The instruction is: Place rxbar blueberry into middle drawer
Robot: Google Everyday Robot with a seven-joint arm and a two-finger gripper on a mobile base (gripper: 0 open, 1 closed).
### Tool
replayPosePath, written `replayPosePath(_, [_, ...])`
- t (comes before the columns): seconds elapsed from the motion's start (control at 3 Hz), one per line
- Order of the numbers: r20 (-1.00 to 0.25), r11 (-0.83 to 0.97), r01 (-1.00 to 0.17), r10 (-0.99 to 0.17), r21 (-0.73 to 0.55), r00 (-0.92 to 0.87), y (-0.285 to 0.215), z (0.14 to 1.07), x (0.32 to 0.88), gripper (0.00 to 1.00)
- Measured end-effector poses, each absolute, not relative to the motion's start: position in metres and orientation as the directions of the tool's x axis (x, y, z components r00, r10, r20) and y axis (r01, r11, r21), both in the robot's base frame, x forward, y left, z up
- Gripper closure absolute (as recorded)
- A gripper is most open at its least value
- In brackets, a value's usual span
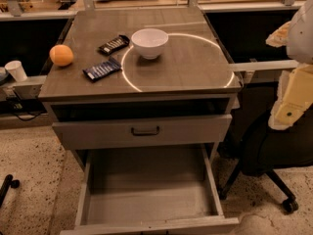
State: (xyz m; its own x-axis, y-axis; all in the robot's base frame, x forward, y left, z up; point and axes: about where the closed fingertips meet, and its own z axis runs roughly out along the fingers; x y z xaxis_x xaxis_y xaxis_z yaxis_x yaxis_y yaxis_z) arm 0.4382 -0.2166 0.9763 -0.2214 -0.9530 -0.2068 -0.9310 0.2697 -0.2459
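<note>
The rxbar blueberry (101, 69), a flat bar in a dark blue wrapper, lies on the cabinet top (195, 62) at the front left. The middle drawer (149, 199) is pulled out below, a deep grey tray with nothing in it. My gripper (283, 116) hangs at the right edge of the view, beside the cabinet. It is well to the right of the bar and well above the height of the drawer front. It holds nothing that I can see.
A black-wrapped bar (114, 44), a white bowl (149, 42) and an orange (61, 55) also sit on the cabinet top. A drawer front with a dark handle (145, 130) is above the open drawer. A black office chair (266, 153) stands at the right. A white cup (16, 70) is at the left.
</note>
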Motion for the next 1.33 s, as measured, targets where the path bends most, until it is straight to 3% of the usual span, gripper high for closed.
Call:
replayPosePath(0.67, [-0.250, 0.183, -0.955, -0.960, -0.233, -0.123, -0.197, 0.976, 0.461, 0.00])
replayPosePath(1.33, [-0.284, -0.208, -0.948, -0.919, -0.241, 0.274, -0.077, 0.983, 0.531, 0.00])
